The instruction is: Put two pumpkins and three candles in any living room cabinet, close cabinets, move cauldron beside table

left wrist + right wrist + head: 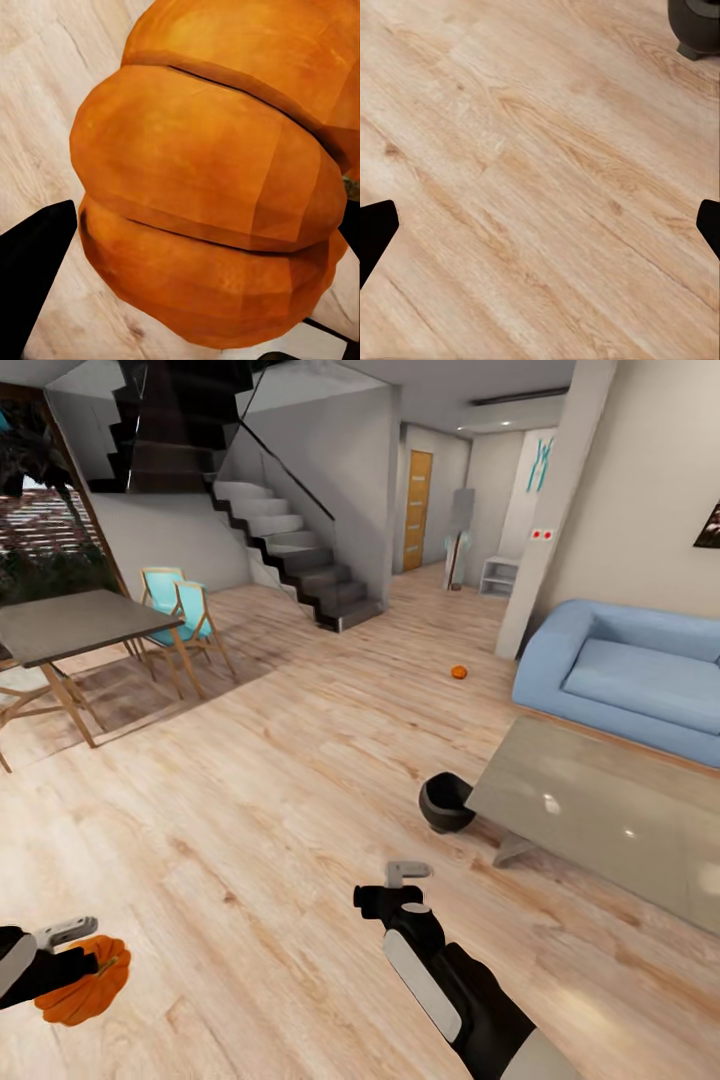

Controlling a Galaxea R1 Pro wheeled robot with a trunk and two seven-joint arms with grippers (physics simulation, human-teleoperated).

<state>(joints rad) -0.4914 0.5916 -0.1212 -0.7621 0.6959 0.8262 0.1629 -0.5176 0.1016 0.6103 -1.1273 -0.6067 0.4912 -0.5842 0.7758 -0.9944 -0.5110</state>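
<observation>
A ribbed, glossy orange pumpkin (85, 980) sat clamped in the left gripper (70, 950) above pale wood-grain floor (250, 810). A second pumpkin (459, 672) lay far off. The matte black cauldron (445, 802) touched the slab-topped table (600, 810), just beyond the right gripper (400, 885), spread wide, empty.

Your right wrist view: bare wood floor (532, 187), two dark fingertips (375, 229) set wide apart, and the cauldron (699, 26) at the frame corner.

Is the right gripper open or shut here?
Open. The right gripper hangs over bare floor with its fingers spread to opposite edges of the right wrist view, nothing between them.
</observation>
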